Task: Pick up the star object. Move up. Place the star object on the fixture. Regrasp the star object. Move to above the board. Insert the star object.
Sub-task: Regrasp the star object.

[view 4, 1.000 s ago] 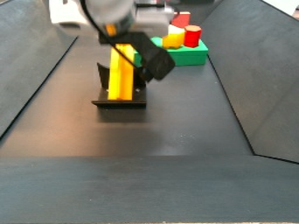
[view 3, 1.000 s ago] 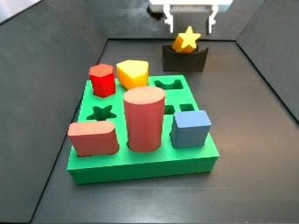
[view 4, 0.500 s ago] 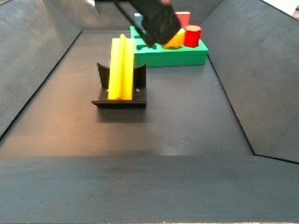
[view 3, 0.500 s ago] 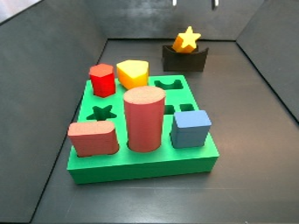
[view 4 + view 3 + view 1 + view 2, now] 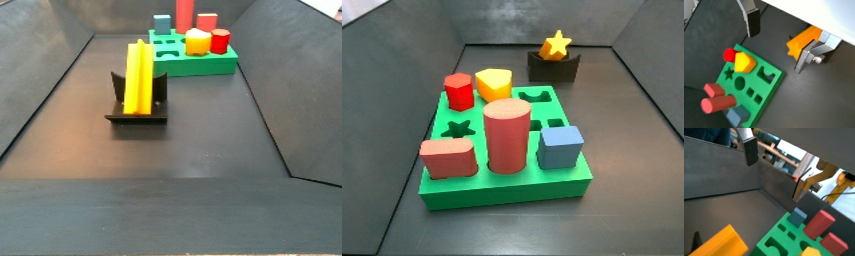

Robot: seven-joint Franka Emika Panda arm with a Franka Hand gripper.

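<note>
Item: star object (image 5: pixel 556 44). Orange-yellow ridged prism of star section, resting in the notch of the fixture (image 5: pixel 553 68); in a side view it leans aslant on the fixture's upright (image 5: pixel 138 78). It touches no part of the arm.

Item: end effector (image 5: pixel 777 42). Absent from both side views, so it is above their field. In both wrist views the two silver fingers (image 5: pixel 751 21) stand wide apart with nothing between them. It looks down on the star object and the board together.

Item: board (image 5: pixel 509 150). Green slab, well apart from the fixture. It carries a red hexagonal peg (image 5: pixel 460 91), a yellow rounded-triangle peg (image 5: pixel 493 82), a tall red cylinder (image 5: pixel 506 136), a blue cube (image 5: pixel 561 147) and a salmon block (image 5: pixel 446 158). The star-shaped hole (image 5: pixel 458 128) is vacant.

Step in hand, by judgement: placing on the fixture looks done; the regrasp is due.

Next move, by judgement: descend over the fixture with the fingers open, align them across the prism's ridged sides, and close. Clearance from the fixture's upright matters, as does a grip that leaves the lower end free for the star-shaped hole.
</note>
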